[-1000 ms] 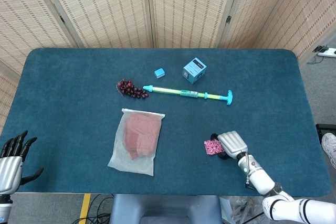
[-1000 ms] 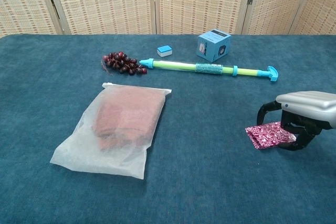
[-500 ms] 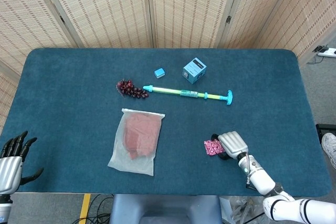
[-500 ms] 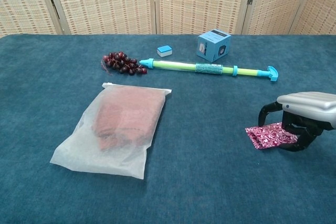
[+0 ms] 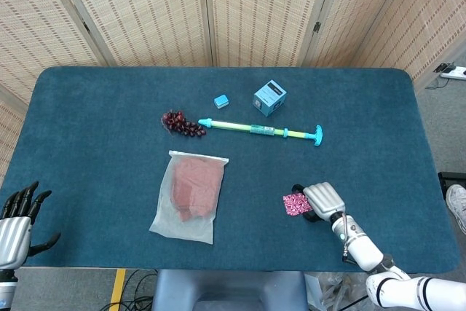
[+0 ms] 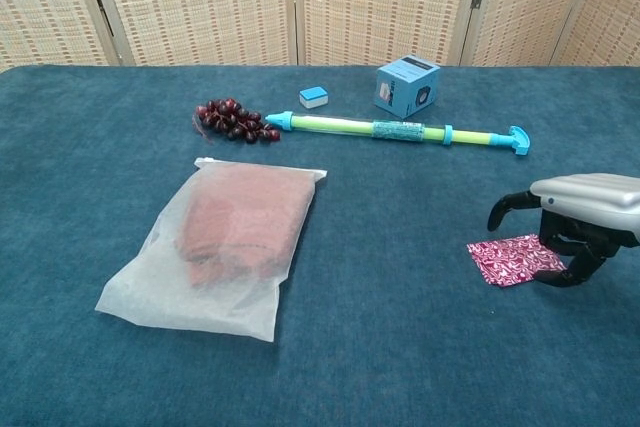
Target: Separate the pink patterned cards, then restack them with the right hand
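Pink patterned cards [image 6: 514, 259]: a small flat stack, magenta with a white print, is laid on the blue felt table [image 5: 95, 114] near its front right part, well apart from every other item.

Right hand [image 6: 573, 228]: silver back, black fingers [image 6: 507, 205]. It is positioned just beside the cards on their right, partly over their right edge. The fingers are curled downward around the cards' far and right sides; one dark finger is arched above the far edge without visibly pressing it. No card is seen lifted or pinched; the cards lie flat on the felt. Whether the lower fingertips touch the cards' edge cannot be told.

Left hand [image 5: 16, 225]: seen only in the head view, at the front left corner of the table. Fingers are spread and extended, and nothing is held.

Other items recorded:
- Translucent bag [image 6: 218, 242] holding reddish-pink contents, laid flat at centre left.
- Cluster of dark red grapes [image 6: 230, 119], at the far centre.
- Long green and cyan rod [image 6: 398, 131], lying across the table, its left end just beside the grapes.
- Small blue block [image 6: 314, 97], beyond the rod.
- Blue box [image 6: 407, 85], beyond the rod, right of the block.
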Tool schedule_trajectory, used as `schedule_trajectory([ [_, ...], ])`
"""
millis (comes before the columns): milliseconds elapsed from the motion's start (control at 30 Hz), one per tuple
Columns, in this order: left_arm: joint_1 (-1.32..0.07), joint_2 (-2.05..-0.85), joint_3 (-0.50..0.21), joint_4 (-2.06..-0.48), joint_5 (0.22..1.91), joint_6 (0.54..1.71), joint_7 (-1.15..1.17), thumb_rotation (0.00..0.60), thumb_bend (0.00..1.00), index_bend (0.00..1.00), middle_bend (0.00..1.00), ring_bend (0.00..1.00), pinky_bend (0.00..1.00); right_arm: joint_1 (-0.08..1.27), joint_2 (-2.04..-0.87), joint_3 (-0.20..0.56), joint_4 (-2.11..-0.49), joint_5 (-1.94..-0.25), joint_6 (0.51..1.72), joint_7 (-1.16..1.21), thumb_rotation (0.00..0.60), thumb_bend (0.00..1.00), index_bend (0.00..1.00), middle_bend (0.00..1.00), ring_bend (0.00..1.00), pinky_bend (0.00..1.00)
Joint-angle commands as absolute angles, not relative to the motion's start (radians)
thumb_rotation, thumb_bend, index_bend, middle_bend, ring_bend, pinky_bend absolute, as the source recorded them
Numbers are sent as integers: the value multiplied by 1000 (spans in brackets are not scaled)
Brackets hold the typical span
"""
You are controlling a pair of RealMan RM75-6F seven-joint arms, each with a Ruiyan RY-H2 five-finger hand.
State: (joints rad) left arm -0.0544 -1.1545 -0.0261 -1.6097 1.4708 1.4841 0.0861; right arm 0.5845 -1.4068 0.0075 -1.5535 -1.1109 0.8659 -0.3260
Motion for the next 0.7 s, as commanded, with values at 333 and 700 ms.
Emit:
schedule_trajectory([
  [333,-76,-1163,-42,-1616,1477,1475,103,600,231,164,27,24,90,503,-1314,35,-1630,-1186,1061,-284,600,390,205,846,998,1000],
  [700,-89,-1204,-61,-1610,1459,1478,131,600,230,164,29,24,90,351,-1182,17,-1660,-1399,1345,-150,600,357,195,447,433,523],
])
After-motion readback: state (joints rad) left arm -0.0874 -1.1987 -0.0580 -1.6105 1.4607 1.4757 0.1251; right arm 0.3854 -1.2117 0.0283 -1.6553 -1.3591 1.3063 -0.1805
